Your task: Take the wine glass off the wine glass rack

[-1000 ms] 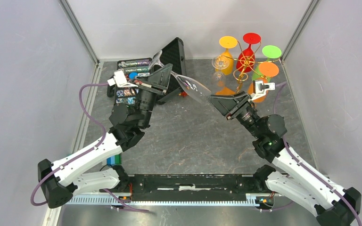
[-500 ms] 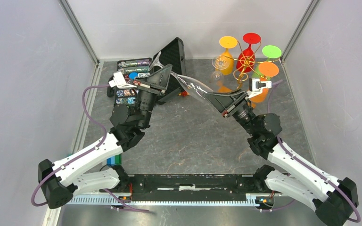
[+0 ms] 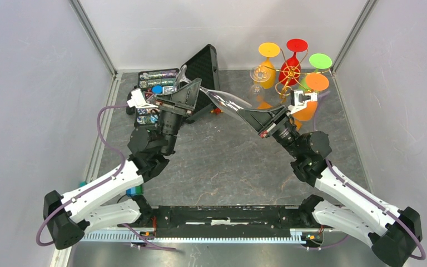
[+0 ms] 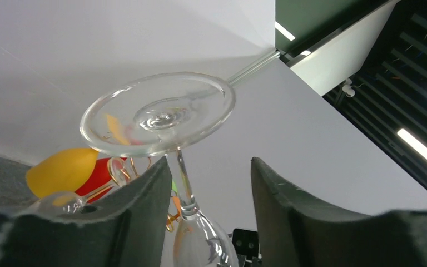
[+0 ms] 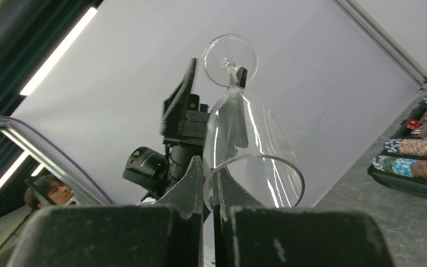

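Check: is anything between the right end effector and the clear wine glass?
Nothing visible. The right end effector is clamped on the wine glass rim; the left end effector stands open around its stem.

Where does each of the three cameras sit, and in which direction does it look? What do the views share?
Top external: above and behind the arm bases, looking down on the table; both arms show, with the left gripper and right gripper both at the clear wine glass.
Left wrist: on the left arm, looking up past its open fingers at the glass's foot and the wall.
Right wrist: on the right arm, looking up over its fingers, shut on the glass's rim, toward the left gripper.
Shared: all three show that glass.
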`<state>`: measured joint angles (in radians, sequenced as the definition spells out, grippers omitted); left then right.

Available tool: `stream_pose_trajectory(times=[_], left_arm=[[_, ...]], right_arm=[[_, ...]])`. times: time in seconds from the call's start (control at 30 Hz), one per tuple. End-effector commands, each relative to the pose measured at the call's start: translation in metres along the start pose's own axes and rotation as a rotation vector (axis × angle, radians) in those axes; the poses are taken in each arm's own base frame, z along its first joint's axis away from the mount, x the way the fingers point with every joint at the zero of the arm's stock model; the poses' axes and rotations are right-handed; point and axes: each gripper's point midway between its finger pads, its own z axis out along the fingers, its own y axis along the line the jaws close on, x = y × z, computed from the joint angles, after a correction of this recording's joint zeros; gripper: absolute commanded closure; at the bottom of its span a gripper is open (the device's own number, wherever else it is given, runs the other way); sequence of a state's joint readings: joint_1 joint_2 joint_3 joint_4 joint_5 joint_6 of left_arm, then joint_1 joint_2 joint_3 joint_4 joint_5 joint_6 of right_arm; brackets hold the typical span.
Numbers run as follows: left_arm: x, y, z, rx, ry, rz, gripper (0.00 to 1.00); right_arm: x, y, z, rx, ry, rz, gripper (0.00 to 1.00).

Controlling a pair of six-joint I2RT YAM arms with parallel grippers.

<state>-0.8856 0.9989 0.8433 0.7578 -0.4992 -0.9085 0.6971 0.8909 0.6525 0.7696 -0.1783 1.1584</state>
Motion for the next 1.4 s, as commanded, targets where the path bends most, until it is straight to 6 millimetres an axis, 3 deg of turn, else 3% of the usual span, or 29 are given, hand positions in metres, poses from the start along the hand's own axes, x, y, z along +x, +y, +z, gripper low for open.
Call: stream_pose_trajectory(times=[0.0,0.1,0.17,0.3,0.53,0.73,0.93,1.17,1.37], left_arm=[[-0.019,-0.023,-0.010,0.079,-0.029,0.013,0.30],[-0.013,-0.020,-0.016,0.083,0.029,0.158,0.16],[-0.008,-0.006,-0.021,0.033,0.073,0.230,0.08],[0.005,0.026,-0.041,-0.029,0.164,0.341,0.01],[0.012,0.084,-0.088,-0.141,0.314,0.563,0.00],[-0.015,0.120,-0.119,-0.309,0.363,0.753,0.00],[-0.038,0.128,-0.127,-0.382,0.338,0.864,0.00],[-0.019,0.137,-0.127,-0.357,0.459,0.950,0.00],[0.004,0.152,-0.130,-0.363,0.567,0.971,0.00]], right_arm=[[-0.012,-0.002,0.009,0.063,-0.016,-0.102,1.00],[-0.008,-0.021,0.014,0.180,0.057,-0.201,1.00],[-0.003,-0.035,0.011,0.236,0.092,-0.246,1.00],[0.006,-0.056,0.005,0.307,0.159,-0.316,1.00],[0.016,-0.087,-0.013,0.427,0.283,-0.447,1.00],[0.010,-0.099,-0.039,0.548,0.491,-0.677,1.00],[0.003,-0.099,-0.075,0.629,0.761,-0.857,1.00],[0.012,-0.115,-0.117,0.720,0.991,-0.884,1.00],[0.014,-0.121,-0.135,0.772,1.101,-0.881,1.00]])
